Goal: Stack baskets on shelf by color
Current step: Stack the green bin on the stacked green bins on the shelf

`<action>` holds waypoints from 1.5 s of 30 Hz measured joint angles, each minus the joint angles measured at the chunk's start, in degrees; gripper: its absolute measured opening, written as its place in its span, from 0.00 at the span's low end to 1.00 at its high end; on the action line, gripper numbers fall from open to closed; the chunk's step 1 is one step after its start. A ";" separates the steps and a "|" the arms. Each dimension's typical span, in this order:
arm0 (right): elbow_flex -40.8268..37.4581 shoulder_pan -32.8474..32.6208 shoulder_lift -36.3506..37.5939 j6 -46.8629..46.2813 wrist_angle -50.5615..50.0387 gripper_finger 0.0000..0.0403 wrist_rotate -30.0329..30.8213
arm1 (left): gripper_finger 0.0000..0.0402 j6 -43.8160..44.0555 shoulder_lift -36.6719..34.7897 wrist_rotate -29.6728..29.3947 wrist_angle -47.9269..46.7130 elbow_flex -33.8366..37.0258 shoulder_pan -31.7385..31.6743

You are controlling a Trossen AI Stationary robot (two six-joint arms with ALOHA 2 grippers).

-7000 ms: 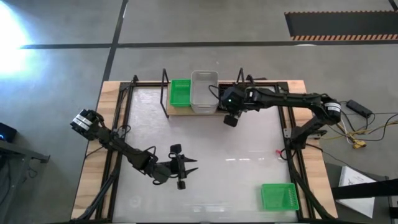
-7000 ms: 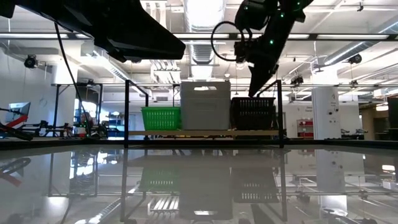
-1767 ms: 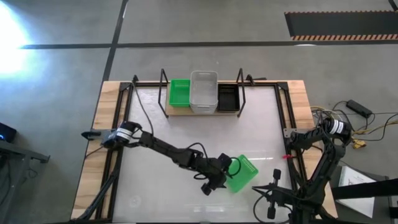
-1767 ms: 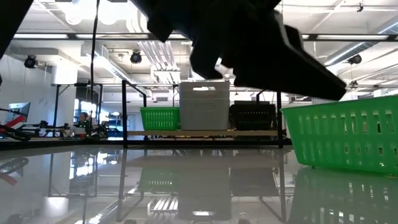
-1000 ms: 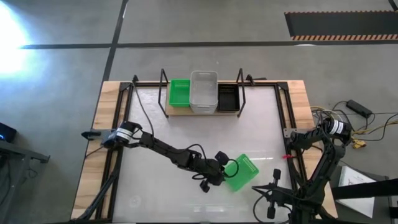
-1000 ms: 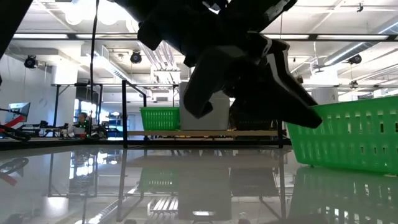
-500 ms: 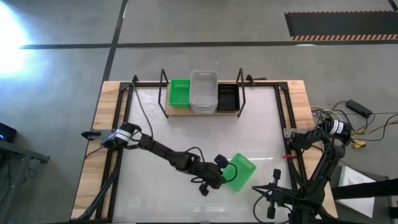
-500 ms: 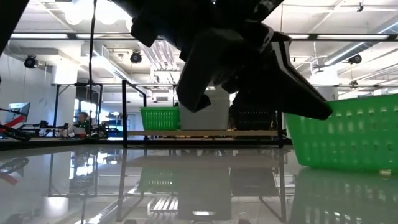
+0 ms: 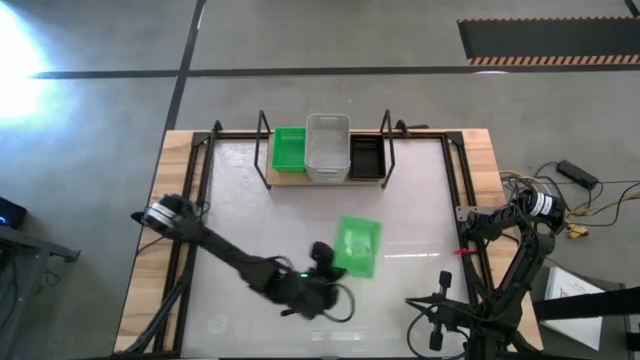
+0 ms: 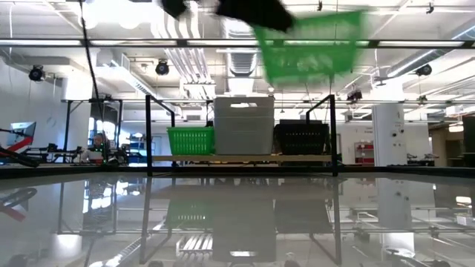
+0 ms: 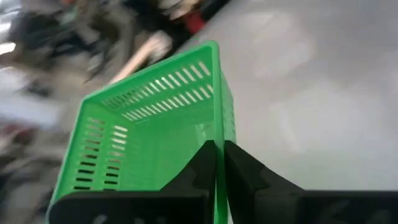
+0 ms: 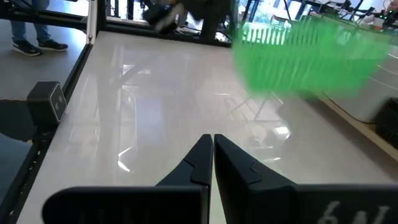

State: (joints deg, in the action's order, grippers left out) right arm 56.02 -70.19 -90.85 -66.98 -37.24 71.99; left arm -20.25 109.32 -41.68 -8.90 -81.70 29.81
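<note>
A bright green basket (image 9: 357, 246) hangs in the air above the middle of the table, with my left gripper (image 9: 328, 258) shut on it; the low view shows this basket (image 10: 312, 43) high above the tabletop. On the shelf (image 9: 300, 178) at the far edge stand a green basket (image 9: 290, 148), a translucent white basket (image 9: 328, 146) and a black basket (image 9: 367, 155), side by side on their bottoms. My right gripper (image 12: 212, 144) waits shut at the near right edge, touching nothing. My left gripper pinches one side wall of the green basket at its rim (image 11: 216, 134), one finger (image 11: 202, 163) inside the basket and one finger (image 11: 239, 165) outside. It comes at the basket from the table's left. The basket is lifted clear of the table, its open side up.
Black wire uprights (image 9: 265, 135) stand at both ends of the shelf. A black frame (image 9: 462, 215) runs along the table's side edges. The white tabletop (image 9: 400, 225) lies bare between the shelf and the lifted basket.
My left gripper has shut on the green basket's wall and risen with it. The basket, which stood on the table near the right front, is now lifted clear, well above the tabletop, and has gone toward the table's left and far edge.
</note>
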 joint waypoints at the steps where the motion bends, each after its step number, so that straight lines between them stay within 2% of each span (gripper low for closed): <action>1: -0.09 -0.01 0.00 0.00 0.02 0.02 0.00 | 0.00 1.33 -1.92 -4.07 -3.05 0.37 1.02; 4: -0.28 -0.02 0.00 -0.02 0.05 0.02 0.02 | 0.00 8.66 -8.79 -12.49 -13.01 2.53 3.50; 7: -0.47 0.00 0.00 0.04 0.05 0.02 0.04 | 0.00 18.46 -16.64 -13.63 -22.12 6.24 3.59; 10: -0.72 0.00 0.00 0.06 0.12 0.02 0.05 | 0.00 21.20 -24.75 -13.80 -24.70 11.90 0.87; 14: -1.06 0.27 0.00 0.07 0.07 0.02 0.16 | 0.00 16.87 -34.23 -6.94 -24.36 18.42 -8.03; 19: -1.12 1.38 0.00 0.61 0.03 0.02 0.42 | 0.00 -0.40 -39.67 2.07 -24.17 22.32 -24.02; 24: -1.12 2.10 0.00 0.98 0.03 0.02 0.20 | 0.00 -11.55 -40.34 14.74 -23.06 22.81 -39.19; 26: -1.12 2.16 0.00 0.96 0.05 0.02 0.17 | 0.00 -13.73 -39.72 19.84 -22.94 22.83 -43.58; 29: -1.12 2.16 0.00 0.68 0.24 0.02 0.15 | 0.00 -16.20 -37.87 24.27 -22.75 22.87 -47.66; 34: -1.12 2.14 0.00 -0.55 0.37 0.02 0.11 | 0.00 -16.60 -35.04 28.00 -21.12 22.83 -49.88; 41: -1.10 2.14 0.00 -0.55 0.69 0.02 0.09 | 0.00 -16.54 -32.69 27.95 -18.50 22.92 -50.52; 45: -1.10 2.14 0.00 -0.52 0.69 0.02 0.09 | 0.04 -16.65 -31.95 27.84 -18.50 22.98 -50.78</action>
State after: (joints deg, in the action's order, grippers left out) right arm 54.92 -68.05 -90.85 -67.51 -36.56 72.07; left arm -36.91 77.37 -13.84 -27.40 -58.72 -20.97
